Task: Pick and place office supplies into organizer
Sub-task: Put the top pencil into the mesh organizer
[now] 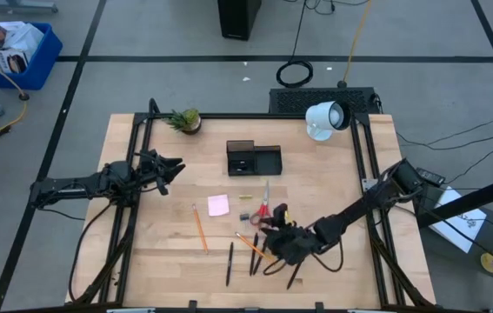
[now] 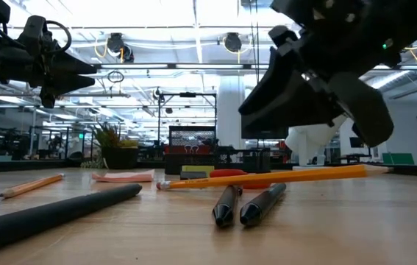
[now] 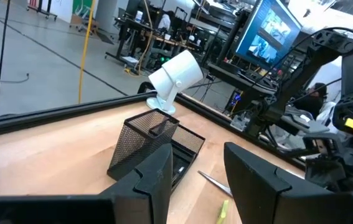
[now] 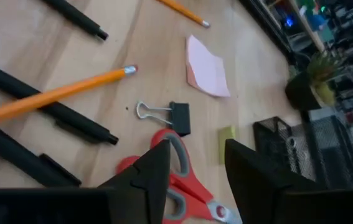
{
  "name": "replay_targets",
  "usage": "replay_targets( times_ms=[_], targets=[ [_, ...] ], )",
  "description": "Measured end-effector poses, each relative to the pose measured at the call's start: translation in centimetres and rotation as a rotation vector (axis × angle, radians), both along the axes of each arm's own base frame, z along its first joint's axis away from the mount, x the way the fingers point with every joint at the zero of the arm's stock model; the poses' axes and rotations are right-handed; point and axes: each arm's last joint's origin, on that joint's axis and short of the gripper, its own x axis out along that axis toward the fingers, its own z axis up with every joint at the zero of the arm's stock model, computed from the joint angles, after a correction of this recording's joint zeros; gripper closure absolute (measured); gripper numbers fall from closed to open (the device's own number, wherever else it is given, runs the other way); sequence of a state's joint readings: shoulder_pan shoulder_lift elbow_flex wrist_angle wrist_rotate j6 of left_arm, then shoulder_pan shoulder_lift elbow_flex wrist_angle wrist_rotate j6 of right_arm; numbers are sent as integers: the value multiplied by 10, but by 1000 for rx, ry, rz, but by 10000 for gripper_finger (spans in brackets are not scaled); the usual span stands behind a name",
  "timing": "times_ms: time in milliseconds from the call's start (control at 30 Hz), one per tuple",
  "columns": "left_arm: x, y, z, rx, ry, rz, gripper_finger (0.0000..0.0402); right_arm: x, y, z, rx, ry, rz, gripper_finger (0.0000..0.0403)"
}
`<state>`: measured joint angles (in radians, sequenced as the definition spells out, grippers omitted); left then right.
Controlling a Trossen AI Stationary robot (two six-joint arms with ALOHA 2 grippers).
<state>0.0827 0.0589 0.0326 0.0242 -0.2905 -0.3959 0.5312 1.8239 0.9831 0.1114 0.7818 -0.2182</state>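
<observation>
Fingers (image 4: 164, 163) of the right arm spread apart, empty, over red-handled scissors (image 4: 177, 180).

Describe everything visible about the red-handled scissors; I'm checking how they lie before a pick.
The red-handled scissors lie flat on the wooden table, shut, with glossy red plastic loop handles and thin silvery metal blades pointing toward the black mesh organizer. The right gripper, open, hovers directly over the handles without touching them. A black binder clip sits beside the handles, and a small yellow piece lies close by, apart from them.
</observation>
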Motion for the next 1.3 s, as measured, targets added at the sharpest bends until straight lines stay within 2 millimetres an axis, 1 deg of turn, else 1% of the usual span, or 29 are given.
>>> replay_targets(
  times_ms=[233,400,467,533,633,733,800,867,933,1000,1067,1200,1300],
  targets=[
    [0,0,0,-1,-1,1,254,8,-7,-9,65,5,-16,238],
    [0,0,-1,1,6,1,254,19,-4,-13,73,36,-7,211],
    [0,0,-1,1,7,4,254,21,-2,-11,89,31,-22,200],
    [0,0,-1,1,7,4,254,24,-1,-4,133,-7,-41,192],
    [0,0,-1,0,11,4,254,22,-1,10,210,-58,-81,188],
    [0,0,-2,-2,23,4,254,14,-4,21,287,-33,-102,190],
    [0,0,-3,-2,26,5,254,8,-6,33,380,-23,-113,193],
    [0,0,-2,-3,25,8,254,2,-7,47,509,-24,-123,196],
    [0,0,-2,-3,25,8,254,0,-6,56,651,-7,-103,198],
    [0,0,-2,-4,25,8,254,-1,-2,55,764,43,-89,199],
    [0,0,-2,-5,24,8,254,-2,2,47,835,92,-121,199],
    [0,0,-2,-12,21,8,254,-8,11,32,906,173,-204,199],
    [0,0,-2,-10,23,8,254,-10,15,33,950,176,-210,199]
  ],
)
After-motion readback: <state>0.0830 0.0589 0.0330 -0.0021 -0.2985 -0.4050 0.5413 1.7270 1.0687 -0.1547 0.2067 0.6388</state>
